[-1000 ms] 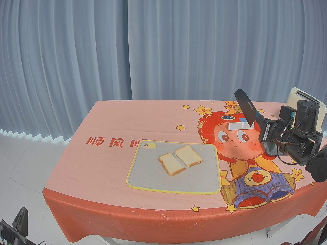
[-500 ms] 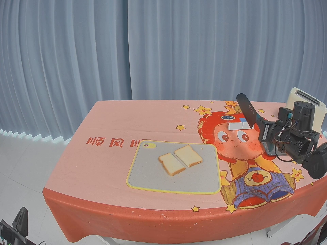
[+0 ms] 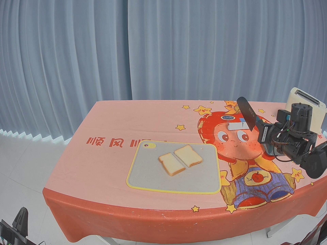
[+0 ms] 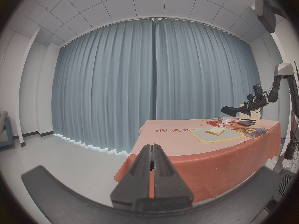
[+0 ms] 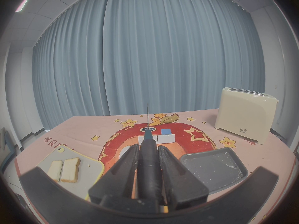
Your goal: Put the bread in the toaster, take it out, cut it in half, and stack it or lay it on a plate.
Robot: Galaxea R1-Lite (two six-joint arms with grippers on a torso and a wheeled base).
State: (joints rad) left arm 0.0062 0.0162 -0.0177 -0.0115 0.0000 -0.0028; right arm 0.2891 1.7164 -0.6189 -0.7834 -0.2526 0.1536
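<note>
Two bread halves [image 3: 180,159]: close side by side, mid cutting board [image 3: 150,181]; cut done, plating left.
Handling: likely light, soft and crumbly; best pinched gently across the crust edges, one half at a time.
Cutting board: near the tabletop's front edge.
Right gripper [image 5: 149,151]: clamped on the knife [image 3: 247,112] handle, blade raised, near the right edge.
Grey tray [image 5: 215,168]: in front of the toaster [image 3: 301,97], right side.
Left gripper [image 4: 152,161]: pressed together, empty, low off the front left corner.

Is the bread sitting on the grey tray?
No, both bread halves lie side by side on the cutting board, apart from the grey tray.
</note>
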